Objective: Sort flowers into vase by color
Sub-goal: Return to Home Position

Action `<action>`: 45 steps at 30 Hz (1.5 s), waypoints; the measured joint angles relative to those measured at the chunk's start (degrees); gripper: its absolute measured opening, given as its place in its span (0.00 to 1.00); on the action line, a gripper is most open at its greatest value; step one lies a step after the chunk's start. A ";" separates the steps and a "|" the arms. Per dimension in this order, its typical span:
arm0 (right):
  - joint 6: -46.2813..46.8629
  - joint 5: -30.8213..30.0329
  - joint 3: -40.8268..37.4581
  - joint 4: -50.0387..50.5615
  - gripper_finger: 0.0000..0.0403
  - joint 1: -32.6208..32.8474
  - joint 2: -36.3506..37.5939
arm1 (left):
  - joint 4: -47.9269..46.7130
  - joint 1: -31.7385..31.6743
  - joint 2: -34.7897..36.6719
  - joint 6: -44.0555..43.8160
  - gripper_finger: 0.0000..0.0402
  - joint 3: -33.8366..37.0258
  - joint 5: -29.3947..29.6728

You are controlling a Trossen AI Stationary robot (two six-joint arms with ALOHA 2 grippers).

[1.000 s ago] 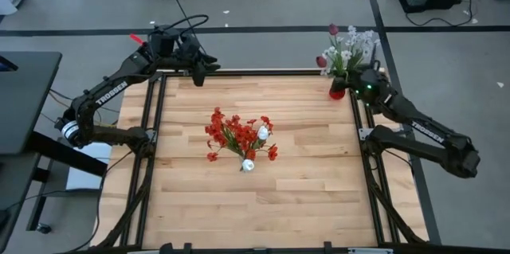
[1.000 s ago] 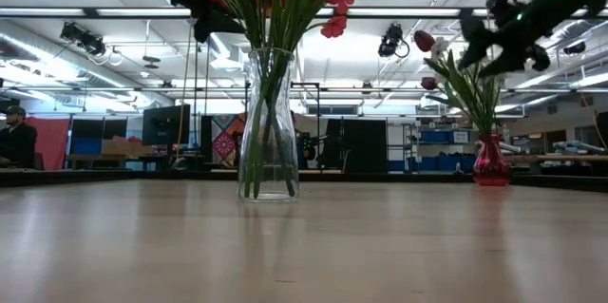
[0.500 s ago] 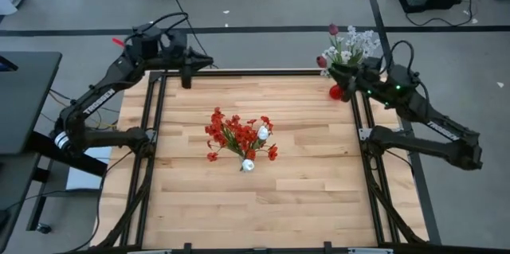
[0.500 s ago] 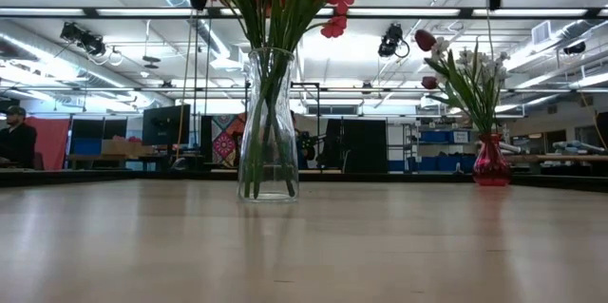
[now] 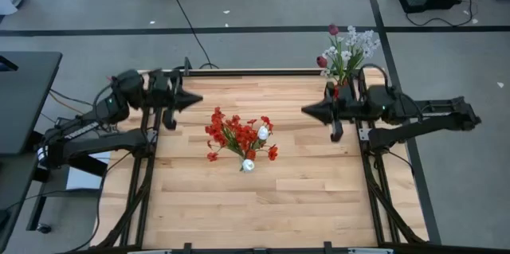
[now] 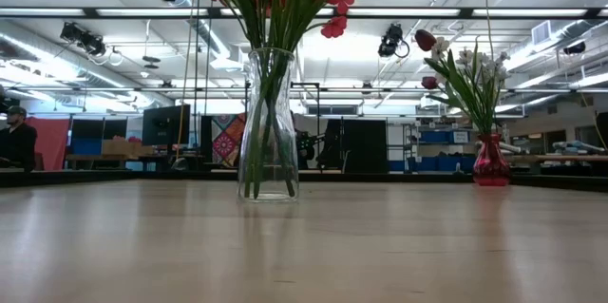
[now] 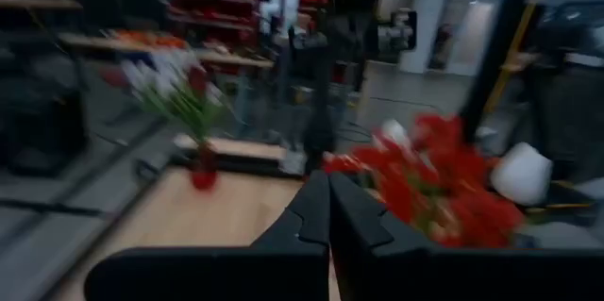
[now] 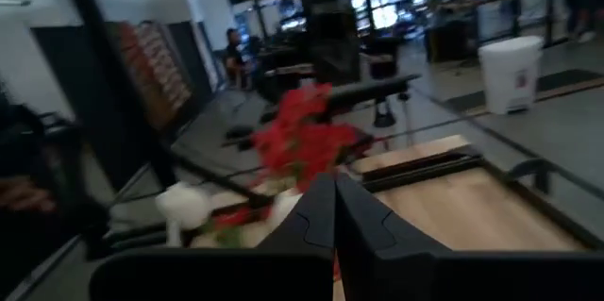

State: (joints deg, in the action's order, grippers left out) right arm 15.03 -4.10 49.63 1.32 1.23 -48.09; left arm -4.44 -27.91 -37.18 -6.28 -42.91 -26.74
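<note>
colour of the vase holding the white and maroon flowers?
The vase is red; clearest in the low view.

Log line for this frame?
left gripper, left side: jaws shut; right gripper, right side: jaws shut; red flowers: clear glass vase; white, maroon flowers: red vase

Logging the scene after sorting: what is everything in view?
Table: one, pale wood.
Clear vase: one, glass, table's middle.
Red flowers: one bunch, in the clear vase.
White buds: two, among the red flowers.
Red vase: one, far right corner.
White flowers: one bunch, in the red vase.
Dark red buds: two, in the red vase.
People: at least two, dark clothes, room behind.
Left tool: shut, dark, over the left side.
Right tool: shut, dark, over the right side.
</note>
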 joint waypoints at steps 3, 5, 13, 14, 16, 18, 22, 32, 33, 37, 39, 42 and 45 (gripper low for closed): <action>0.28 -2.53 0.02 1.98 0.02 4.99 -0.28 | -0.90 3.40 3.54 -5.02 0.00 4.85 1.10; 0.09 -2.03 0.04 5.35 0.01 7.00 -0.29 | -3.89 5.34 5.20 -7.78 0.00 7.03 1.41; 2.50 -7.40 -2.97 16.91 0.01 12.55 3.97 | -11.95 8.27 11.60 0.56 0.00 12.27 5.50; 0.36 -8.75 -4.37 14.20 0.01 13.23 5.33 | -11.67 8.15 12.62 0.78 0.00 13.66 6.02; -1.97 -11.11 -8.06 9.55 0.01 14.04 8.47 | -10.26 8.12 14.65 0.61 0.00 17.06 6.12; -2.99 -12.70 -12.46 5.99 0.00 14.57 12.23 | -7.60 8.12 16.61 -0.85 0.00 20.88 6.16; -3.02 -14.24 -21.05 -2.04 0.00 14.84 19.79 | 0.03 8.12 19.10 -2.74 0.00 26.40 6.59; -0.64 -13.86 -32.73 -1.29 0.00 14.73 32.60 | 0.93 8.16 19.86 2.42 0.00 29.75 7.16; -0.66 -13.86 -33.67 -1.39 0.00 14.55 33.37 | 1.78 8.16 20.31 2.48 0.00 30.69 7.75; -0.14 -13.79 -37.72 -3.91 0.00 13.37 35.68 | 7.87 8.16 22.46 1.32 0.00 35.49 9.15; -0.10 -13.03 -39.93 -5.58 0.00 12.50 36.22 | 11.57 8.16 23.28 0.16 0.00 37.61 9.14; -0.18 -12.09 -42.09 -9.32 0.00 10.90 36.66 | 13.62 8.16 24.40 0.17 0.00 39.48 9.16; -0.20 -11.09 -43.13 -9.10 0.00 9.05 36.56 | 12.81 8.14 25.36 2.12 0.00 39.61 9.20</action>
State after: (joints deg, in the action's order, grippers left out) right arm 14.83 -15.19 6.50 -7.78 10.29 -11.53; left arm 8.38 -19.77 -11.82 -4.16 -3.30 -17.54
